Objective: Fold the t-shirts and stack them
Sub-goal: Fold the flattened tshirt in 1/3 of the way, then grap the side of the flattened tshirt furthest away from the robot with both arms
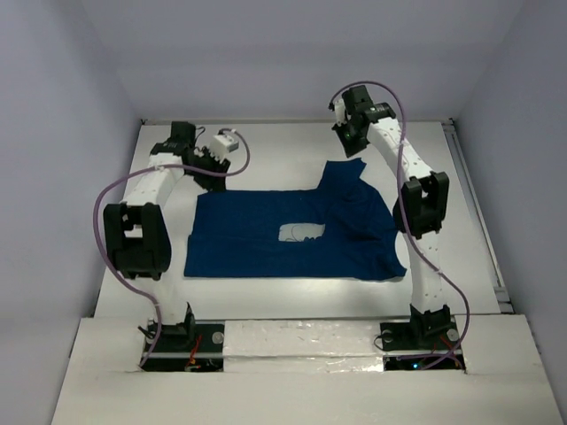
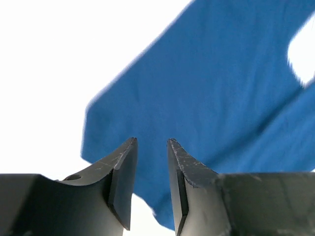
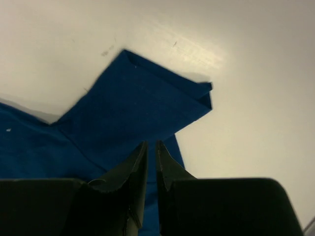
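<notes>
Left fingers, slightly apart, over spread navy t-shirt

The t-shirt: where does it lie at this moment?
In the top view, the t-shirt lies spread at the centre of the table; its far right sleeve reaches toward the right pincer.

Navy t-shirt, flat, perhaps partly folded

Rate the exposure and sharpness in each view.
Top external: even, soft light, t-shirt crisp and dark. Left wrist: table blown out to pure white, shirt edges soft. Right wrist: dim, yellowish cast, soft glare patch on the table beyond the sleeve.
</notes>
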`<state>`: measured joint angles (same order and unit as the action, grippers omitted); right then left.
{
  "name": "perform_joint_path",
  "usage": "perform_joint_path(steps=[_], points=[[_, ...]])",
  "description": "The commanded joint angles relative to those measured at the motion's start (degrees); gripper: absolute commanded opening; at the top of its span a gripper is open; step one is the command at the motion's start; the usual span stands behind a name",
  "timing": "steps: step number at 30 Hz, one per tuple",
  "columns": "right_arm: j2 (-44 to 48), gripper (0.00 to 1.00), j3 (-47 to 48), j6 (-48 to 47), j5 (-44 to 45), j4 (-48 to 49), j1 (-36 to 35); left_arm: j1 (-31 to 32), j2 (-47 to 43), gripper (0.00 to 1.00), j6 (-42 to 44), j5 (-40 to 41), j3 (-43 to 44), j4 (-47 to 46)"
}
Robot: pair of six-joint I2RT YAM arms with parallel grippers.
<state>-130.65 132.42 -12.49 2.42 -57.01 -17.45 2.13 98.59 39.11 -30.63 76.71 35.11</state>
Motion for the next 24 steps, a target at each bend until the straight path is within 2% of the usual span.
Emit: perform_joint_path(steps=[1, 3, 7, 8, 9, 11, 12, 18, 24], points=[[-3.4, 0.18, 4.9, 2.8, -1.9, -7.1, 0.9, 4.3, 5.8, 0.28, -3.6, -4.3, 9.9, -1.4], [-4.6, 0.18, 4.3, 3.8, -1.6, -7.5, 1.5, 6.3, 8.5, 0.29, -4.8, -2.3, 16.2, -0.1], [-5.7, 0.22, 2.7, 4.3, -0.9, -7.4, 2.6, 8.7, 12.1, 0.29, -5.5, -2.0, 20.6, 1.5], [-5.5, 0.24, 2.3, 4.2, -0.5, -7.3, 3.3, 8.7, 11.7, 0.28, -5.6, -2.0, 19.9, 1.1], [-5.1, 0.31, 1.8, 4.1, 0.8, -6.5, 4.4, 8.7, 10.1, 0.27, -5.4, -1.4, 16.0, -0.9], [-5.3, 0.31, 2.2, 4.1, 0.7, -6.5, 5.1, 8.7, 9.7, 0.27, -5.1, -0.7, 14.1, -1.7], [-5.5, 0.39, 3.1, 4.2, 0.7, -6.5, 5.1, 8.7, 9.0, 0.27, -5.0, -0.4, 13.1, -2.0], [-7.8, 0.47, 5.7, 7.1, -2.0, -7.1, 6.3, 8.7, 5.3, 0.27, -4.9, 1.3, 7.6, -3.7], [-8.7, 0.46, 4.3, 10.9, -19.9, -4.9, 8.8, 8.7, 0.8, 0.27, -4.9, 1.6, 4.4, -4.0]])
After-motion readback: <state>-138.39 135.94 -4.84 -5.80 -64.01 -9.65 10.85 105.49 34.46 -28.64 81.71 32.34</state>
